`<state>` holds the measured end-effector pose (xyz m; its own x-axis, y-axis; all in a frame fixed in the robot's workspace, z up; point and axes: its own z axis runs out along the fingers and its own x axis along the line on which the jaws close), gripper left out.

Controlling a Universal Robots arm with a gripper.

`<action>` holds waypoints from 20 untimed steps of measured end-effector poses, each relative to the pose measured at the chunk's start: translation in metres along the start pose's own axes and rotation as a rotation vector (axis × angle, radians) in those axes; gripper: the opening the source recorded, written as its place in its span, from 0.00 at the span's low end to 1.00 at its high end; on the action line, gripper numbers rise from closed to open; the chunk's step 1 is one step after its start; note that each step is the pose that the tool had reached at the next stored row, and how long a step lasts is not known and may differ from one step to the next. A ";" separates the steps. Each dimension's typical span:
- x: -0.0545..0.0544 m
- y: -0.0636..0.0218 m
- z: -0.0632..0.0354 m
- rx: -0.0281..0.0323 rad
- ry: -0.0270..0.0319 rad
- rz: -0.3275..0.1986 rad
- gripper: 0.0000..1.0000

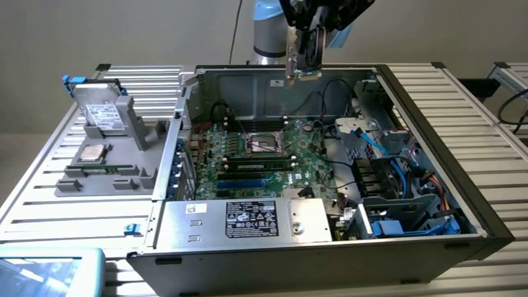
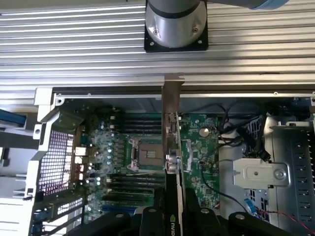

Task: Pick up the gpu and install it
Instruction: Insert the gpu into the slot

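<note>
Steel case point(image 1: 313, 272) holds motherboard point(image 1: 307, 166); gpu point(image 1: 302, 62) (edge-on) clamped in hand point(image 2: 174, 219) above.

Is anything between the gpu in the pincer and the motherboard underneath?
Nothing: in the exterior view the gpu, held by the pincer, hangs over the open case with bare space down to the motherboard.

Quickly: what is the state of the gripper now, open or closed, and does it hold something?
Gripper: closed on the gpu, holding it in the air above the open computer case.
</note>
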<state>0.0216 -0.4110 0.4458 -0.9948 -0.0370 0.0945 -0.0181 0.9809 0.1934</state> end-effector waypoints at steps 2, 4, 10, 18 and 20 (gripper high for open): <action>0.000 -0.0003 0.0014 -0.0010 0.0069 -0.036 0.28; 0.000 -0.0006 0.0029 -0.0014 0.0138 -0.071 0.28; -0.001 -0.0014 0.0069 -0.0017 0.0347 -0.179 0.28; -0.001 -0.0018 0.0087 -0.0121 0.0628 -0.311 0.28; -0.001 -0.0019 0.0091 -0.0113 0.0714 -0.343 0.28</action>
<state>0.0216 -0.4110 0.4365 -0.9214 -0.3780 0.0900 -0.3489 0.9068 0.2366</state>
